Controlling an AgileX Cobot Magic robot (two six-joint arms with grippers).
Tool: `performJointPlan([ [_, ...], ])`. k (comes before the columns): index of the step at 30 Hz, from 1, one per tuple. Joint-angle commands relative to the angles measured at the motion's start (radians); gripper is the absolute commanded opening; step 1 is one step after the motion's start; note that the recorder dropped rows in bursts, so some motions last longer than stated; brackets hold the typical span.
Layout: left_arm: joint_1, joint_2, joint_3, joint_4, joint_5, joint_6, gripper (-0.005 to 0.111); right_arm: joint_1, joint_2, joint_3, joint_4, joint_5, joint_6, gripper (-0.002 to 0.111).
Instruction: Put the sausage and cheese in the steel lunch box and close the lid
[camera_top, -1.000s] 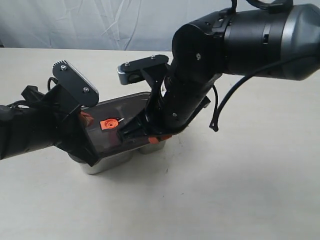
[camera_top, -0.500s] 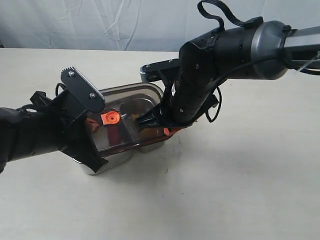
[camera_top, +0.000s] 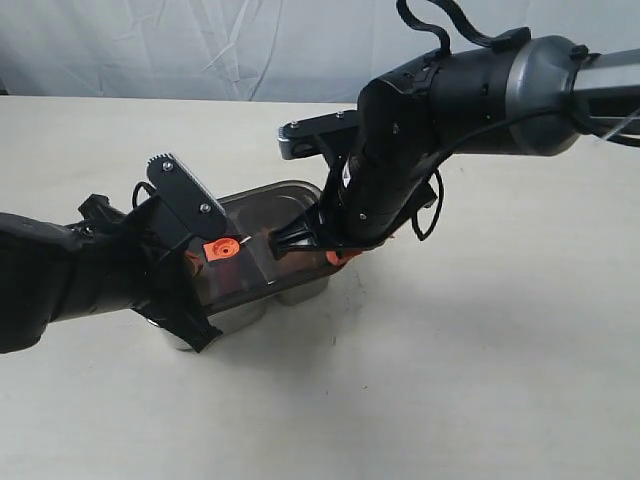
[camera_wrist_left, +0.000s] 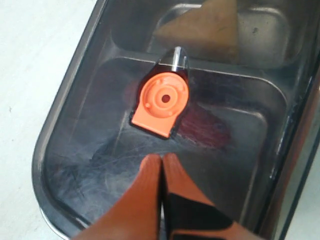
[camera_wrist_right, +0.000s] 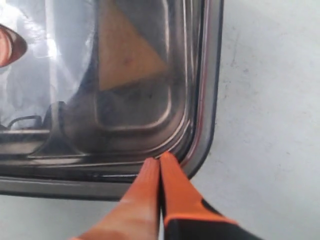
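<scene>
The dark smoky lid (camera_top: 262, 232) lies on the steel lunch box (camera_top: 300, 292), its orange valve (camera_top: 221, 248) (camera_wrist_left: 162, 102) in the middle. Through the lid the red sausage (camera_wrist_left: 202, 130) shows dimly in one compartment and the yellow cheese (camera_wrist_left: 206, 31) (camera_wrist_right: 124, 52) in the other. My left gripper (camera_wrist_left: 161, 158) is shut with nothing in it, its tips over the lid just short of the valve. My right gripper (camera_wrist_right: 159, 161) is also shut and holds nothing, its tips at the lid's rim near a rounded corner (camera_wrist_right: 200, 145). In the exterior view both arms cover the box's ends.
The box stands on a pale table (camera_top: 460, 380). A white cloth backdrop (camera_top: 200, 50) hangs behind the table. A loose black cable (camera_top: 430, 225) dangles from the right arm beside the box.
The lid still lies on the box. The left arm has shifted right toward the valve; the right arm has lowered and drawn back a little.
</scene>
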Motion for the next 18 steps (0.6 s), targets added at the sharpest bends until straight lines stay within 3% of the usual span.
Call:
performJointPlan([
  [1, 0.001, 0.031, 0.017, -0.023, 0.038, -0.006, 0.0, -0.004, -0.031, 0.01, -0.022, 0.04, 0.009, -0.001],
  [8, 0.001, -0.006, 0.017, -0.023, 0.036, -0.006, 0.0, -0.004, -0.065, 0.01, -0.029, 0.203, 0.009, -0.001],
  [18, 0.001, -0.067, 0.017, -0.023, 0.035, -0.006, 0.0, -0.004, -0.018, 0.01, -0.034, 0.16, 0.009, -0.001],
])
